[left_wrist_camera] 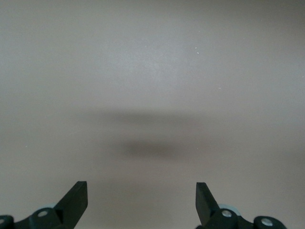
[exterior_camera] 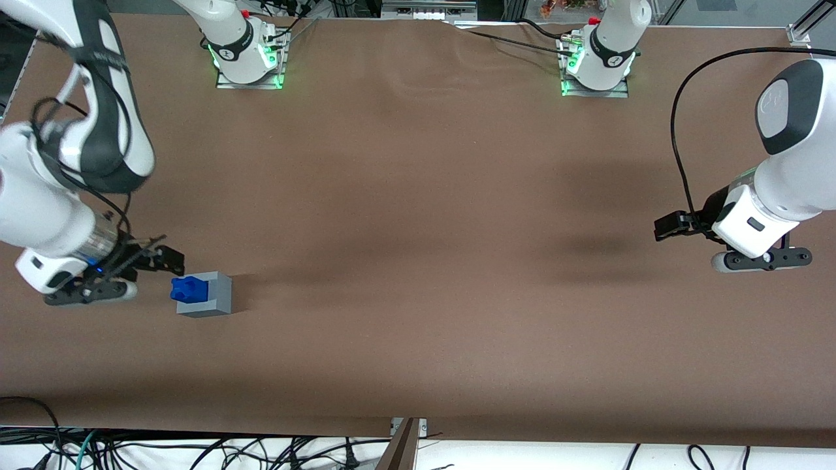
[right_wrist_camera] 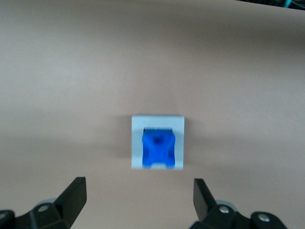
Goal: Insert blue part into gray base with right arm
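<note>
At the lower left of the front view you see the blue part (exterior_camera: 187, 289) seated in the gray base (exterior_camera: 212, 295) on the bench (exterior_camera: 418, 196). Beside it, the hand (exterior_camera: 160, 260) hangs spread and empty.

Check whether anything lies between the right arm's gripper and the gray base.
Nothing does. In the right wrist view, only bare brown table separates the open gripper from the gray base, which holds the blue part. The front view agrees.
</note>
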Robot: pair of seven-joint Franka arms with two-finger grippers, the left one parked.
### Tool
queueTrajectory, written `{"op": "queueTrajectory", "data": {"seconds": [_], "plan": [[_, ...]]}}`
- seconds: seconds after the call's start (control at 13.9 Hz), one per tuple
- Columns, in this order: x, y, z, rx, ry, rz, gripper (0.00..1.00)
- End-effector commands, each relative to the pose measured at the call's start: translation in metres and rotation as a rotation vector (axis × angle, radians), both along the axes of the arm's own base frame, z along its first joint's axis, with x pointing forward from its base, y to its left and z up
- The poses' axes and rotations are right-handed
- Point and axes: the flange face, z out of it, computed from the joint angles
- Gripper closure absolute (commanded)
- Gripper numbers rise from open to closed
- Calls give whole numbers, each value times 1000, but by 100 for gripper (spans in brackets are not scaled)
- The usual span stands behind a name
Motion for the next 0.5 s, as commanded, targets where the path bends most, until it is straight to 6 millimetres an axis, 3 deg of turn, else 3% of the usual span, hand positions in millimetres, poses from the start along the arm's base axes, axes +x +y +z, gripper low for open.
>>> {"op": "queueTrajectory", "data": {"seconds": [0.0, 0.14, 0.29, 0.43], "plan": [[-23, 2, 69, 14, 43, -24, 1], [-27, 2, 99, 8, 50, -25, 1], [-24, 1, 98, 15, 46, -32, 1], [-25, 13, 99, 9, 49, -5, 1]]}}
